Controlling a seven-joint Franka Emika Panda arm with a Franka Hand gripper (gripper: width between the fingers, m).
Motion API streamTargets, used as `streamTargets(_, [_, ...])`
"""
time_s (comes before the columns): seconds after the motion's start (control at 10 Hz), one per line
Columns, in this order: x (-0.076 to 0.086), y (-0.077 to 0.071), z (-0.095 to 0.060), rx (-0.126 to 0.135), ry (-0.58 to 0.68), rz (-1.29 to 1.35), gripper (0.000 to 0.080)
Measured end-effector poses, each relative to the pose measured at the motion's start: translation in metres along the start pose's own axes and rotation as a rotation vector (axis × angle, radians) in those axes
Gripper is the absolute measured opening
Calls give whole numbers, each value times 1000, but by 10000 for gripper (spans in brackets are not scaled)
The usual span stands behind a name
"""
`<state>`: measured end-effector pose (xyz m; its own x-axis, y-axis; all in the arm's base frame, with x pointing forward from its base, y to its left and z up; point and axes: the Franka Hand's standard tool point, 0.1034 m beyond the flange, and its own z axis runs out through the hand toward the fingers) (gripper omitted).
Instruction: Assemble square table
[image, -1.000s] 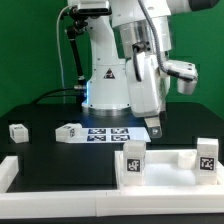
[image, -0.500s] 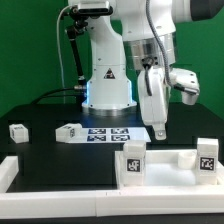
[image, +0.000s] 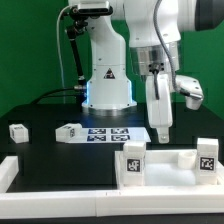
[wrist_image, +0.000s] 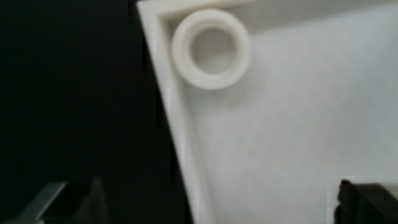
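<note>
Nothing held in the gripper: spread wide, dark fingertips well apart, pointed straight down over the right part of the worktop. Right beneath it in the wrist view, the square table's slab: white, flat, with a round socket close to one straight edge. That edge crosses the line between the fingertips, with one over dark worktop and the other over white plastic. Probably the same slab low at the near right in the exterior view, between two tagged legs, though hard to part there from the white border bars. By this reading, a short way down and slightly nearward from gripper to slab. Well off to the left, two more legs, one just beside the marker board.
</note>
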<state>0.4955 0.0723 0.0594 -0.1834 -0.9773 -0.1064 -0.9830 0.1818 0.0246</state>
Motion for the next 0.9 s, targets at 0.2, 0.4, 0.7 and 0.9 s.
streamTargets(0.2, [8, 19, 21, -29, 35, -46, 649])
streamTargets(0.4, [10, 19, 33, -57, 48, -48, 649])
streamTargets(0.7, [-2, 7, 45, -92, 49, -57, 649])
streamTargets(0.9, [4, -1, 51, -45, 57, -85, 649])
